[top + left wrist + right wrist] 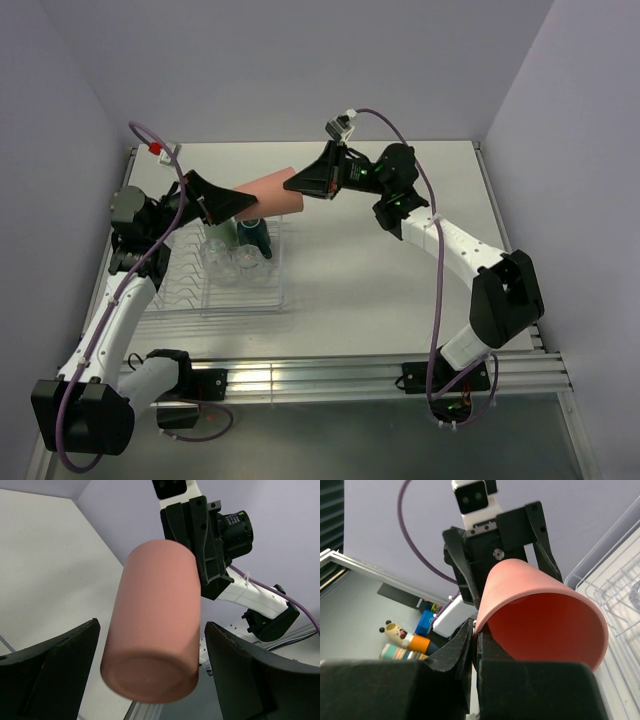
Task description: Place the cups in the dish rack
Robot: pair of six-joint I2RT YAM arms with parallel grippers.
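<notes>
Both arms were raised above the dish rack (240, 306), right claw (475, 640) pinched the salmon-pink tumbler (268, 190) by its rim, level over the rack, left claw (151, 624) gaped wide around its base, teal mug (255, 238) and clear glasses (225, 262) stood inside the rack.

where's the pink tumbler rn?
Top view, left of centre: salmon-pink tumbler held sideways in right gripper, near the far end of the dish rack, base inside open left gripper.

Top view overhead; wrist views close-up, opposed, both share pink tumbler (155, 622).
</notes>
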